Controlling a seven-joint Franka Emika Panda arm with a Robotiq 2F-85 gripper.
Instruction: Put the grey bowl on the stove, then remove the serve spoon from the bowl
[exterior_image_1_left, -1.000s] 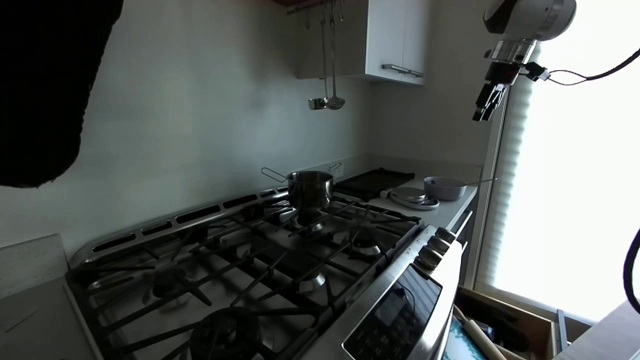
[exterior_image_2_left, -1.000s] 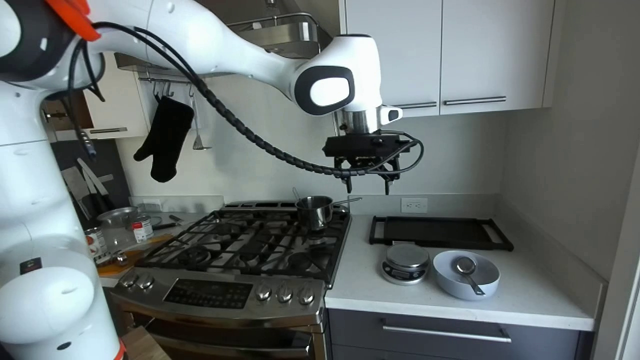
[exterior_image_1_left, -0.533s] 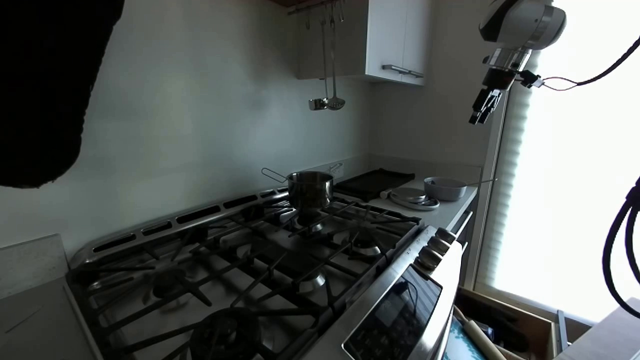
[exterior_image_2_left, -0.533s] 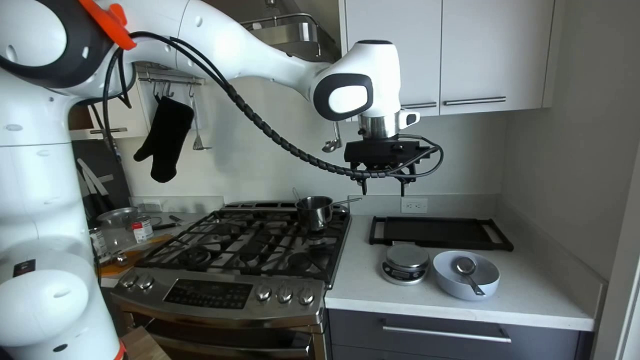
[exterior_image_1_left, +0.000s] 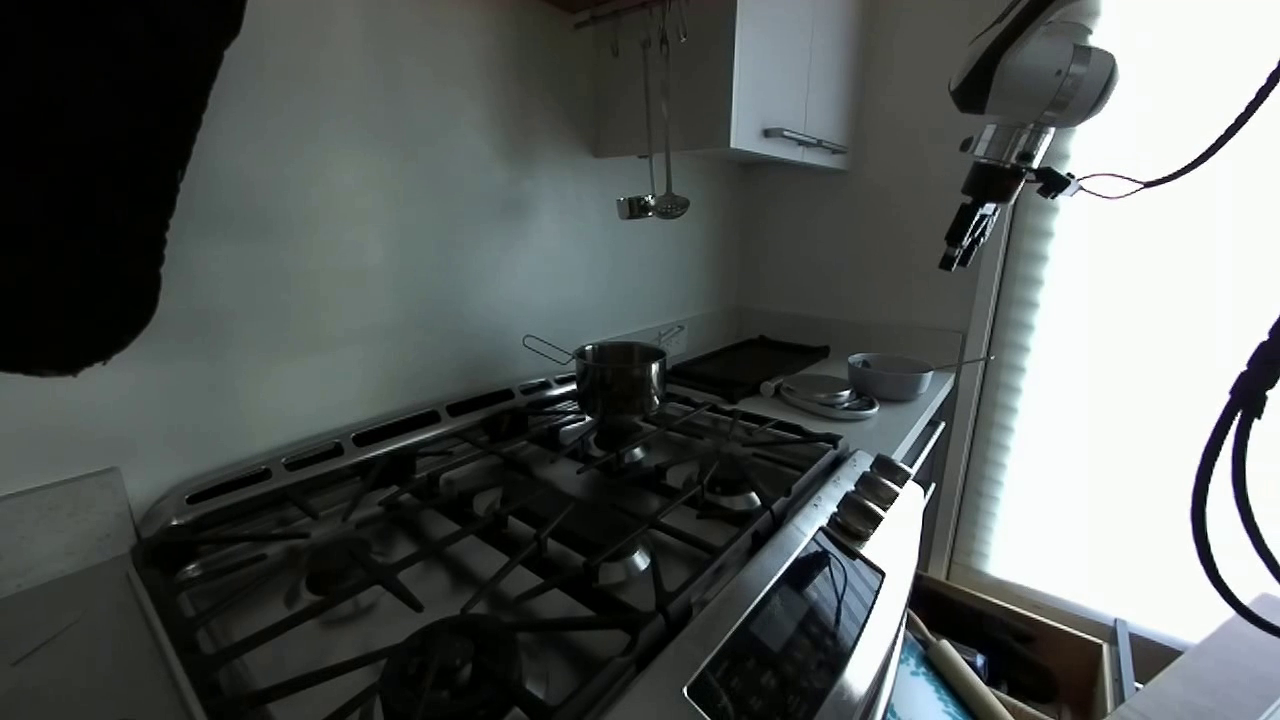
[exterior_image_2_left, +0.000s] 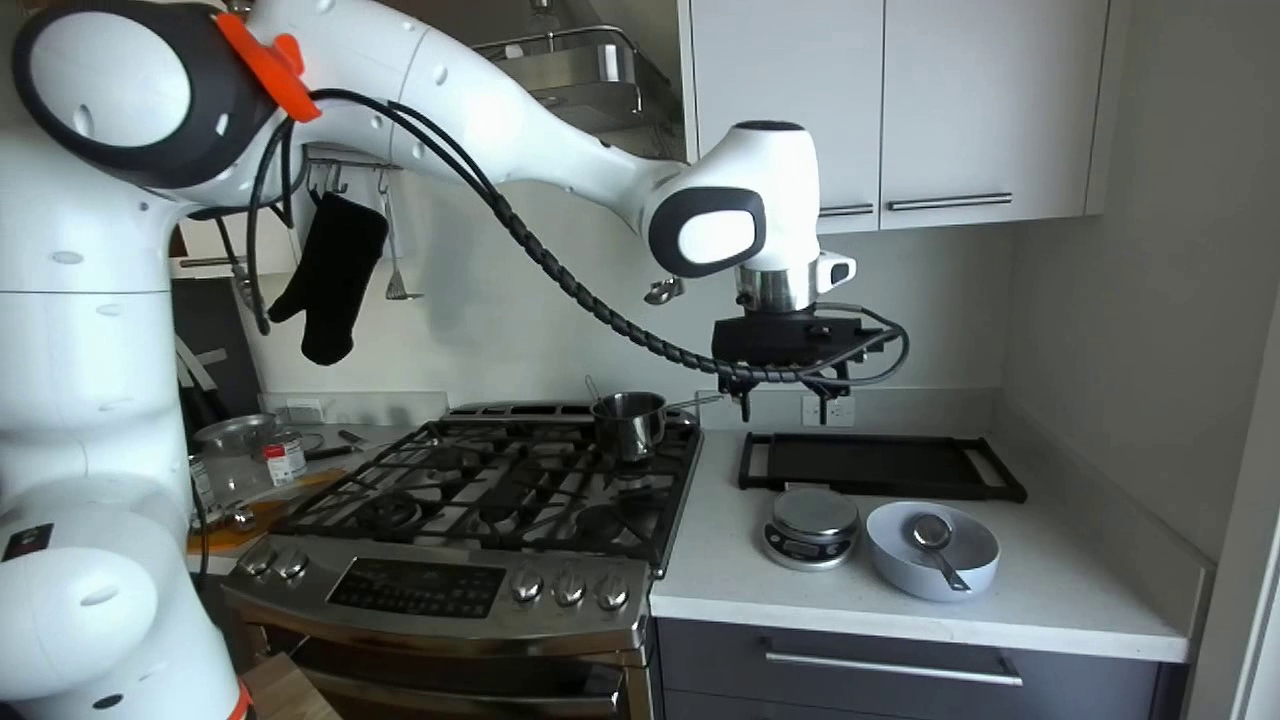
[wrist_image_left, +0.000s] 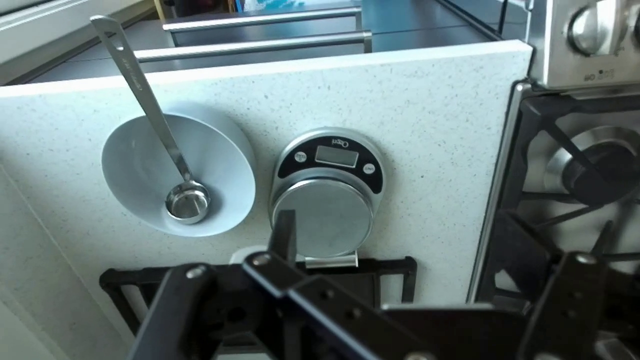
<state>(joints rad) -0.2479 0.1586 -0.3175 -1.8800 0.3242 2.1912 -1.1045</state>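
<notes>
Grey bowl (wrist_image_left: 220, 162) upright on ctr (wrist_image_left: 430, 150), spoon (wrist_image_left: 145, 102) hdl twd front edge; gripper (exterior_image_2_left: 784, 412) spread.

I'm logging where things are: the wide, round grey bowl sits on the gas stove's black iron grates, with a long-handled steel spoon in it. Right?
Not on the gas stove: the wrist view shows the grey bowl on the white speckled countertop. The long-handled steel spoon does rest in it.
</notes>
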